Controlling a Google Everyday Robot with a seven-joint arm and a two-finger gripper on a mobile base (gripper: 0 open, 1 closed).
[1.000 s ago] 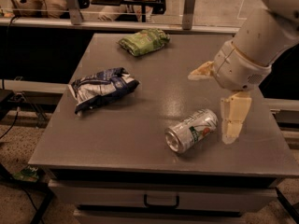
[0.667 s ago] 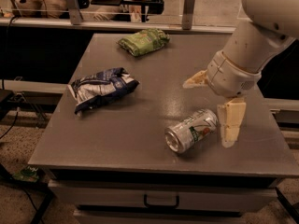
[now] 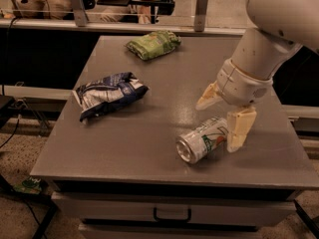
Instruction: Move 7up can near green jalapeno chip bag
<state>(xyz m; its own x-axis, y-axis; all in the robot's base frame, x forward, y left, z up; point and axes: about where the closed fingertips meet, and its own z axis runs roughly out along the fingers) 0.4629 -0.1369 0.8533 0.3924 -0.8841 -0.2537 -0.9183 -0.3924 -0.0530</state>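
The 7up can (image 3: pixel 201 139) lies on its side on the grey table (image 3: pixel 149 138), near the front right, its open end toward the front left. The gripper (image 3: pixel 222 122) is open and hangs over the can's far right end. One cream finger (image 3: pixel 238 128) stands right beside the can's base, the other (image 3: pixel 208 96) points back-left, above and behind the can. The green jalapeno chip bag (image 3: pixel 152 44) lies at the back of the table, far from the can.
A dark blue and white chip bag (image 3: pixel 108 93) lies at the left middle of the table. A drawer with a handle (image 3: pixel 172 216) sits under the tabletop. A rail and chairs stand behind the table's back edge.
The arm has shifted a little left and toward the can. The can and both bags have not moved.
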